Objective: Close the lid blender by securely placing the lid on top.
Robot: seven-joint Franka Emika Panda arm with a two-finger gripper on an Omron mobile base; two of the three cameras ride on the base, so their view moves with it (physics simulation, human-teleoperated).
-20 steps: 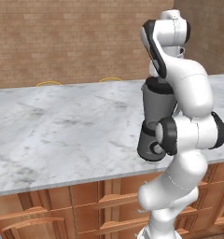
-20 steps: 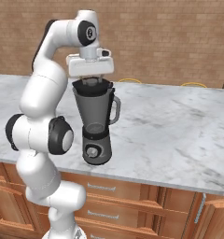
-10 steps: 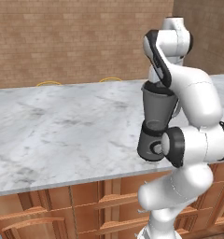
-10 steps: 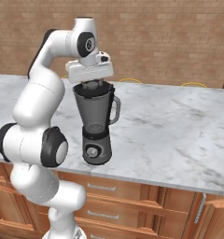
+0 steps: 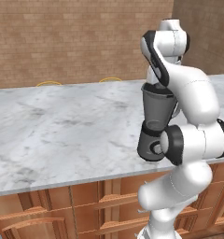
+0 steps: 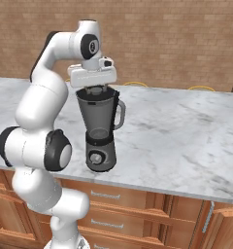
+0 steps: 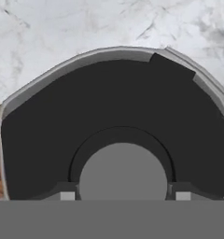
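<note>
Since one second earlier, the hand has come lower onto the blender [image 6: 100, 129], which stands at centre-left of the right base view, near the front edge of the marble counter [image 6: 186, 131]. Its smoky jar sits on the dark base with the round knob facing the cabinets [image 6: 138, 209].

In the hand view the lid [image 7: 109, 121] lies black within the jar's grey rim, its grey centre knob low in the frame and its pointed tab at upper right. The gripper [image 7: 122, 196] is pinched on that knob, one tip at each side.

Progress, as judged: the lid appears at or just inside the rim, nearly seated; whether it is fully down cannot be told. Remaining: press home, release, withdraw.

Count: one lid, one blender, one gripper, one counter.
</note>
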